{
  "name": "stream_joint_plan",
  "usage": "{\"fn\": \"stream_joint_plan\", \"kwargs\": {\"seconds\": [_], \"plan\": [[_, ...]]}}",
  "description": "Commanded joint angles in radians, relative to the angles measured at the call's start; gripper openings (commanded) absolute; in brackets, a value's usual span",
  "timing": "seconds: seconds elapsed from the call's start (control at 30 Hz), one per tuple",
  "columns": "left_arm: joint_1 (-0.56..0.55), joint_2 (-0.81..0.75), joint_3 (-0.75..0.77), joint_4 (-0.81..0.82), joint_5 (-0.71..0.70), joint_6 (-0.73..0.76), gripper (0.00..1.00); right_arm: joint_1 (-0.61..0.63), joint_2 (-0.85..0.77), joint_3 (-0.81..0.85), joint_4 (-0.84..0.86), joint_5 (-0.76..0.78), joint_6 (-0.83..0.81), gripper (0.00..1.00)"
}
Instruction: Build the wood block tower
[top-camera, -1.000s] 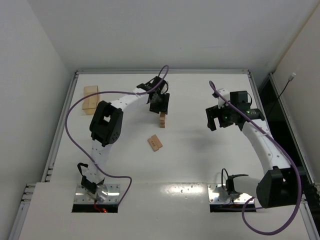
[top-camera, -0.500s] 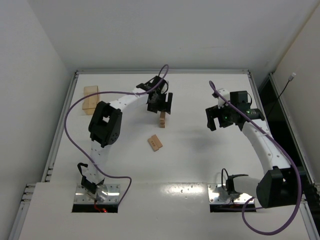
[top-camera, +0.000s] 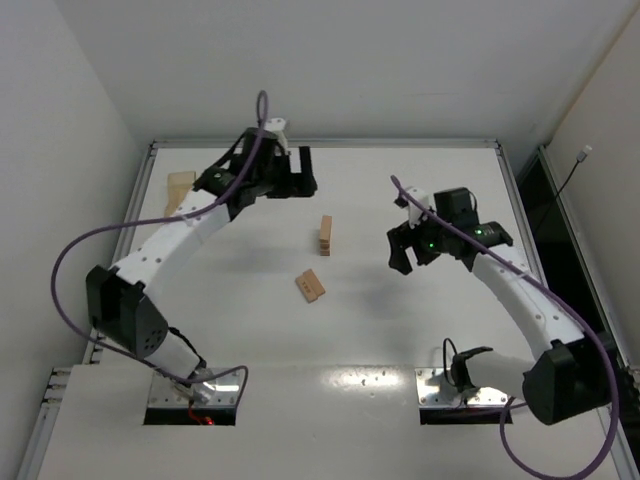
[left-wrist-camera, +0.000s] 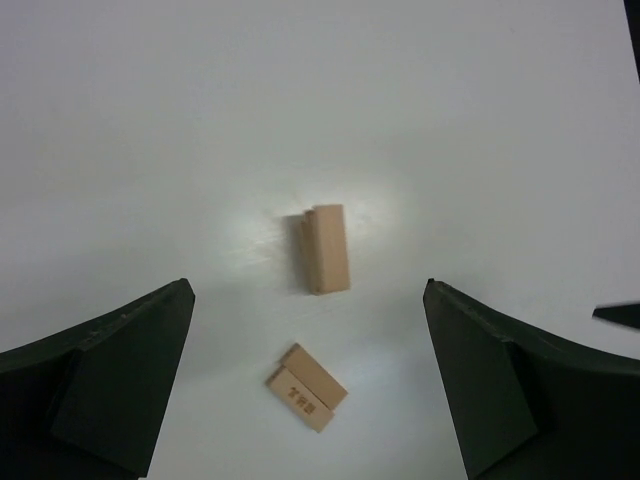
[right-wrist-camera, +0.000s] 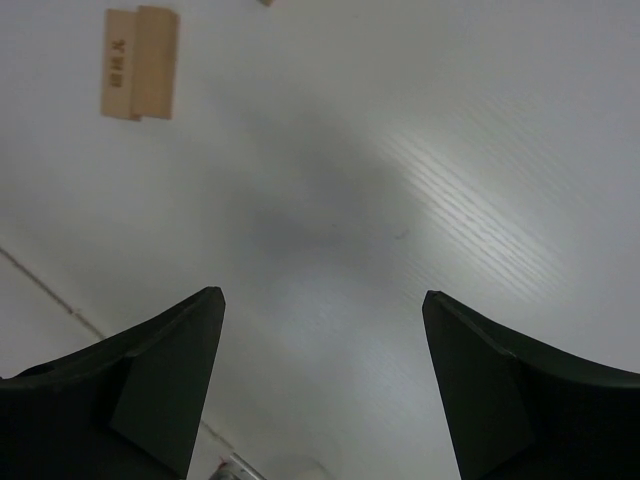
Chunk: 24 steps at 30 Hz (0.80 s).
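The wood block tower (top-camera: 325, 235) is a short, slim stack of tan bars standing alone at the table's middle; in the left wrist view the tower (left-wrist-camera: 326, 248) shows from above. Two loose tan blocks (top-camera: 310, 286) lie side by side in front of it and also appear in both wrist views (left-wrist-camera: 307, 387) (right-wrist-camera: 140, 63). My left gripper (top-camera: 298, 172) hovers high, behind and left of the tower, open and empty (left-wrist-camera: 308, 288). Right of the tower, my right gripper (top-camera: 405, 252) is open over bare table (right-wrist-camera: 322, 294) with nothing between its fingers.
A pale wooden box (top-camera: 180, 188) sits at the far left of the table, partly hidden by the left arm. The white table (top-camera: 420, 320) has a raised rim, with walls close behind and on both sides. Purple cables loop from both arms.
The left gripper has opened, let go of the tower and risen back to the left. The right arm has swung left toward the table's middle.
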Motion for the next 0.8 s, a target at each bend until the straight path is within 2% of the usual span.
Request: {"fn": "stream_joint_plan", "kwargs": {"seconds": [0.0, 0.03, 0.13, 0.17, 0.27, 0.3, 0.37, 0.53, 0.63, 0.77], "plan": [[0.135, -0.083, -0.056, -0.001, -0.065, 0.011, 1.00, 0.104, 0.061, 0.011, 0.073, -0.079, 0.076, 0.77], [0.222, -0.109, -0.088, -0.001, -0.048, 0.011, 1.00, 0.174, 0.100, 0.023, 0.102, -0.069, 0.094, 0.77], [0.361, -0.131, -0.157, -0.021, 0.041, -0.001, 1.00, 0.292, 0.173, 0.059, 0.130, 0.013, 0.148, 0.77], [0.451, -0.131, -0.172, -0.036, 0.060, -0.010, 1.00, 0.369, 0.231, 0.074, 0.145, 0.058, 0.165, 0.77], [0.604, -0.122, -0.217, -0.062, 0.151, 0.000, 1.00, 0.483, 0.348, 0.155, 0.173, 0.105, 0.230, 0.75], [0.634, -0.121, -0.217, -0.063, 0.174, 0.000, 1.00, 0.498, 0.438, 0.201, 0.173, 0.114, 0.255, 0.74], [0.687, -0.121, -0.231, -0.063, 0.202, 0.000, 1.00, 0.526, 0.520, 0.243, 0.163, 0.114, 0.309, 0.72], [0.720, -0.112, -0.221, -0.092, 0.202, 0.032, 1.00, 0.548, 0.674, 0.312, 0.172, 0.232, 0.467, 0.58], [0.720, -0.089, -0.212, -0.092, 0.202, 0.032, 1.00, 0.574, 0.700, 0.332, 0.163, 0.336, 0.508, 0.47], [0.720, -0.069, -0.212, -0.083, 0.234, 0.023, 1.00, 0.574, 0.720, 0.341, 0.153, 0.381, 0.527, 0.42]]}}
